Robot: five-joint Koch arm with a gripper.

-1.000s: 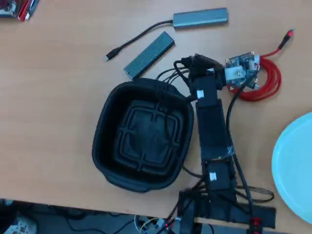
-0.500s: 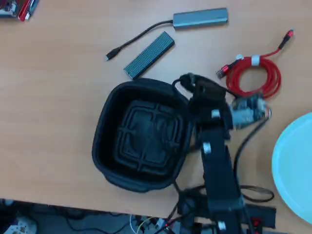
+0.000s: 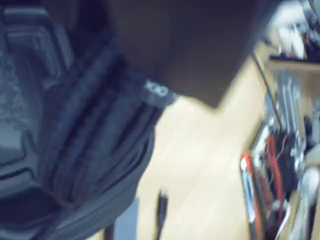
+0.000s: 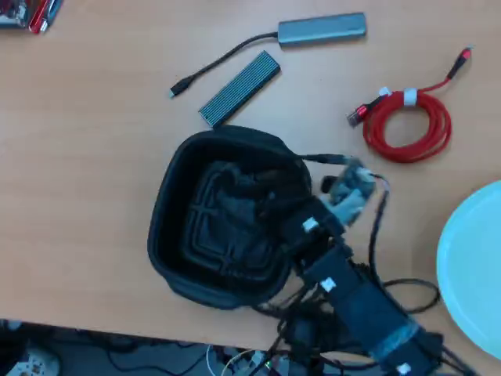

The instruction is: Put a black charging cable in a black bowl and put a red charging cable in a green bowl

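The black bowl (image 4: pixel 168 196) sits mid-table in the overhead view, and it fills the left of the blurred wrist view (image 3: pixel 20 100). My gripper (image 4: pixel 249 197) hangs over the bowl's inside, reaching in from the lower right. A bundle of black strands with a small white tie, the black charging cable (image 3: pixel 95 150), hangs from the dark jaws above the bowl's rim. In the overhead view it is only a dark mass (image 4: pixel 235 184) against the bowl floor. The red charging cable (image 4: pixel 407 125) lies coiled on the table at the right. The green bowl (image 4: pixel 470 258) is cut off by the right edge.
A grey hub (image 4: pixel 322 28) with its black lead (image 4: pixel 223 59) and a grey ribbed block (image 4: pixel 239 88) lie behind the black bowl. Red-handled tools (image 4: pixel 31 14) sit at the top left corner. Loose wires spread around the arm's base (image 4: pixel 376 313) at the front edge.
The arm has swung from beside the red cable leftward and toward the front, bringing the black cable over the black bowl. The red coil now lies uncovered.
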